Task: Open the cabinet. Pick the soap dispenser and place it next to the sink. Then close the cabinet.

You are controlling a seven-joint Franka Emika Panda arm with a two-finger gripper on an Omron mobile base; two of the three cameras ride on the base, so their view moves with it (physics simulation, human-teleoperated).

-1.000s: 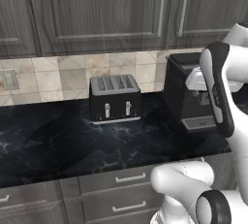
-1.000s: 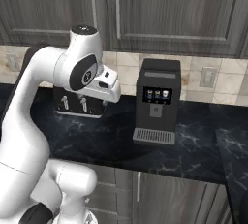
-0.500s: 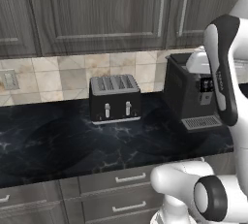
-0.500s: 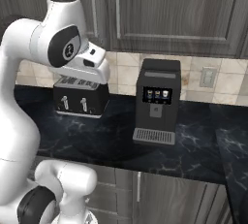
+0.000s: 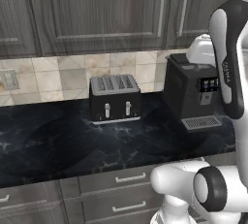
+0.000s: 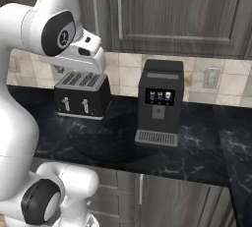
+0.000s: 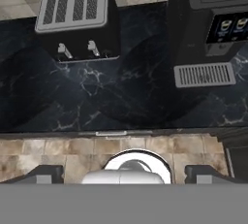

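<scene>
The cabinet [image 5: 121, 9] hangs above the counter with both doors shut; its long silver handles [image 5: 162, 2] meet at the middle, and it also shows as the cabinet [image 6: 162, 10] in the right base view. My gripper [image 7: 124, 173] is open, its fingertips [image 7: 46, 173] wide apart with nothing between them. The hand [image 6: 76, 56] hovers high over the counter, below the cabinet doors, and looks straight down. The soap dispenser and the sink are out of view.
A black four-slot toaster [image 5: 115, 98] stands on the dark marble counter [image 5: 58, 140] against the tiled wall. A black coffee machine [image 6: 160, 103] stands to its right. Drawers with short horizontal handles [image 5: 131, 177] sit under the counter.
My arm has risen and drawn back, lifting the hand from in front of the toaster up and away from the cabinet doors. The jaws have stayed open.
</scene>
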